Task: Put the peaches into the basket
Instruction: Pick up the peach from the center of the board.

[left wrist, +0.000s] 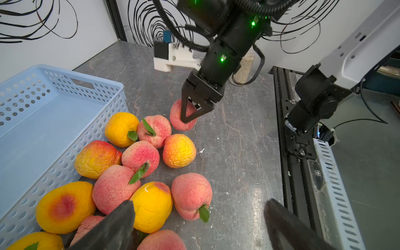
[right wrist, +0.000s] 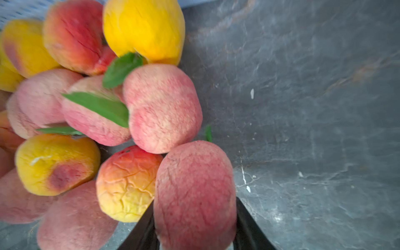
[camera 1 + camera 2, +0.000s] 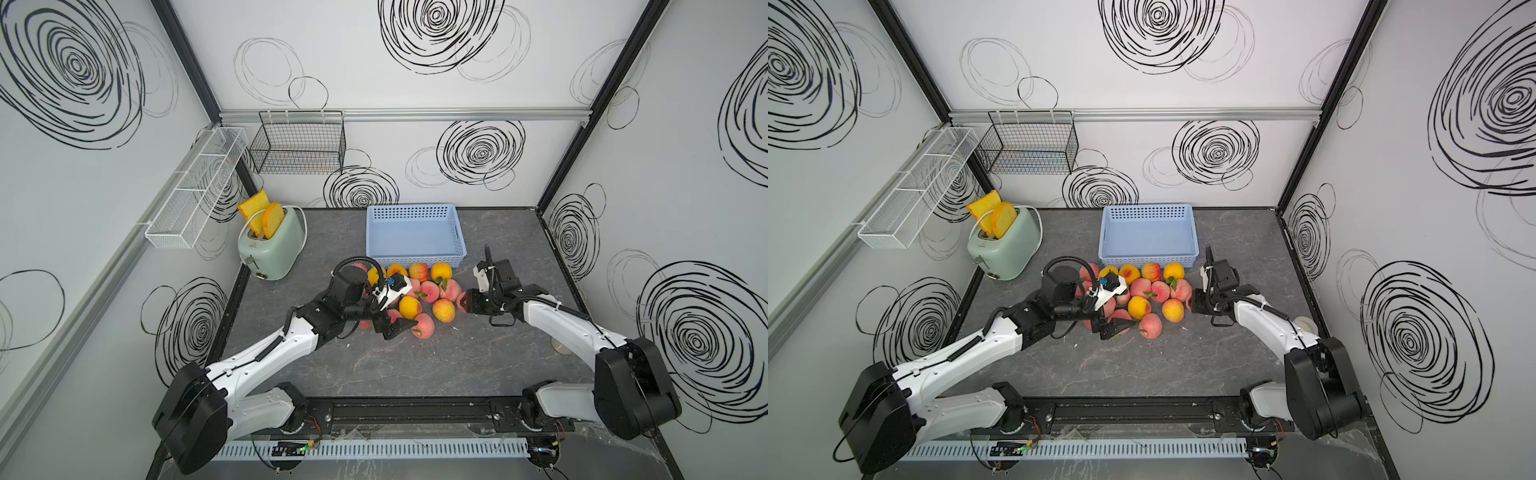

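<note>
Several pink and yellow peaches point(image 3: 419, 291) lie in a pile on the grey table, just in front of the light blue basket point(image 3: 415, 259), whose inside shows nothing in it point(image 1: 65, 69). My right gripper point(image 3: 463, 301) is shut on a pink peach point(image 2: 194, 184) at the right edge of the pile. In the left wrist view its fingers point(image 1: 190, 114) straddle that peach point(image 1: 176, 116) low over the table. My left gripper point(image 3: 399, 324) stands wide open over the pile's near left part. A pink peach point(image 1: 190, 194) and a yellow one point(image 1: 151, 207) lie between its fingertips point(image 1: 121, 216).
A green toaster point(image 3: 270, 245) with two bread slices stands at the back left. A black wire basket point(image 3: 299, 145) and a white mesh shelf point(image 3: 195, 187) hang on the walls. A jar point(image 1: 244, 67) stands behind the right arm. The black base rail point(image 3: 411, 411) runs along the front edge.
</note>
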Controlling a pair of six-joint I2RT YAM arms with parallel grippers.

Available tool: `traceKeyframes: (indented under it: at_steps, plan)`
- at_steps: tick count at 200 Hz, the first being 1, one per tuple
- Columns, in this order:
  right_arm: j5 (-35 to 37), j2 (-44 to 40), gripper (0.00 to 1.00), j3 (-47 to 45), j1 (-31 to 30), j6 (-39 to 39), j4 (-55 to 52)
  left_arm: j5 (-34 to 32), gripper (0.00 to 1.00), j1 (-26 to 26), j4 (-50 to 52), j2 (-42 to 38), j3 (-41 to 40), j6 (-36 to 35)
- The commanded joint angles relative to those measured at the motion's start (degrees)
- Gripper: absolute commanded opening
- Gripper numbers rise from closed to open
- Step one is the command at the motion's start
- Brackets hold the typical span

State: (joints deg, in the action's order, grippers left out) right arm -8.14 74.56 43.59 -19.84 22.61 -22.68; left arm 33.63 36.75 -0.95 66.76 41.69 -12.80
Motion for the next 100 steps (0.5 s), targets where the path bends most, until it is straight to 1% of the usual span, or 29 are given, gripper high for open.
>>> traceKeyframes:
  at_steps: [1, 22, 52, 100]
  plan:
    - [2.29, -2.02, 0.48, 4.72, 0.71, -0.97, -2.72, 1.61, 0.98, 0.25, -2.59, -0.75, 1.55, 0.06]
    - [2.51, -0.03, 0.47, 9.10, 1.42, -1.79, -1.84, 1.16, 0.98, 0.07, -2.87, -1.22, 1.42, 0.57]
    - [3.29, 7.02, 0.47, 18.80, 2.41, -3.95, -2.31, 1.60, 0.98, -0.48, -5.08, -1.19, 1.01, 2.17]
    - [1.06, 16.50, 0.46, 27.08, 3.57, -4.72, 1.85, 0.42, 0.97, -1.16, -5.73, -1.73, 1.11, 2.83]
